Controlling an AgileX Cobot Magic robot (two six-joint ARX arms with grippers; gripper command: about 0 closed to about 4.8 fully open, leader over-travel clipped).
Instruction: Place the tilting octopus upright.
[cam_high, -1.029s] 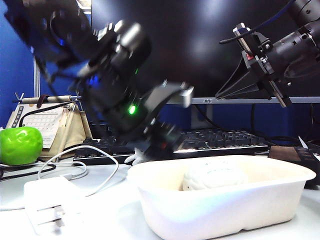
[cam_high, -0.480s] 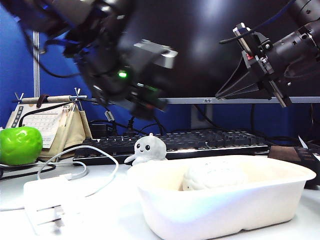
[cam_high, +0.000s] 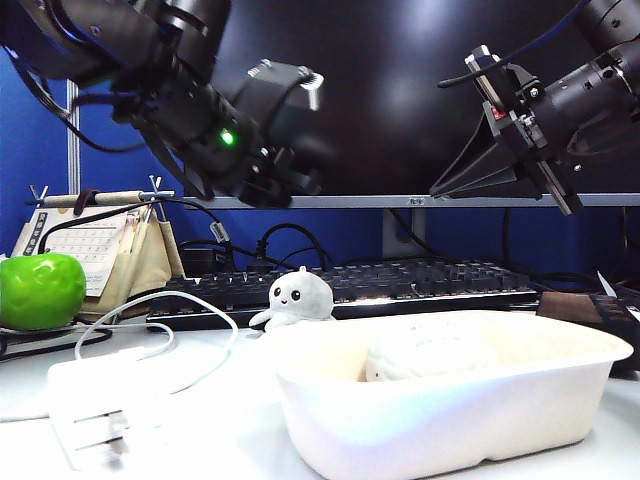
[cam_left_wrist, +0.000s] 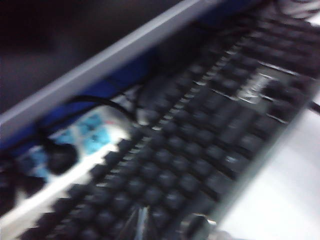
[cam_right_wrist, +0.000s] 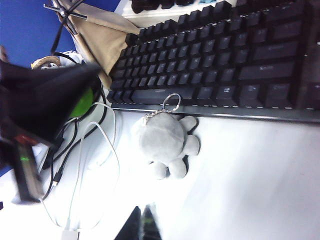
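Both of my grippers hang above the desk with nothing in them. Starting at the far left, a green apple (cam_high: 40, 290) sits beside a desk calendar (cam_high: 95, 250), and a white charger block (cam_high: 95, 405) lies in front with its white cable (cam_high: 165, 310) looping across the tabletop (cam_high: 220, 420). Above that, my left gripper (cam_high: 285, 150) is raised well clear of the surface, its jaws closed on nothing; its own camera is blurred and shows the black keyboard (cam_left_wrist: 200, 145) and a power strip (cam_left_wrist: 75, 150) behind it. Below and a little to the right of that gripper, the octopus (cam_high: 297, 298) sits upright on the table just in front of the keyboard, face towards the exterior camera, a small metal ring (cam_right_wrist: 171, 101) at the top of its head. Next comes the white tub (cam_high: 450, 400), close to the camera, with a pale round lump (cam_high: 425, 350) inside. At the far right my right gripper (cam_high: 480, 165) hovers high, well apart from the octopus; its fingertips (cam_right_wrist: 142, 225) just show together in its wrist view, seemingly closed and holding nothing.
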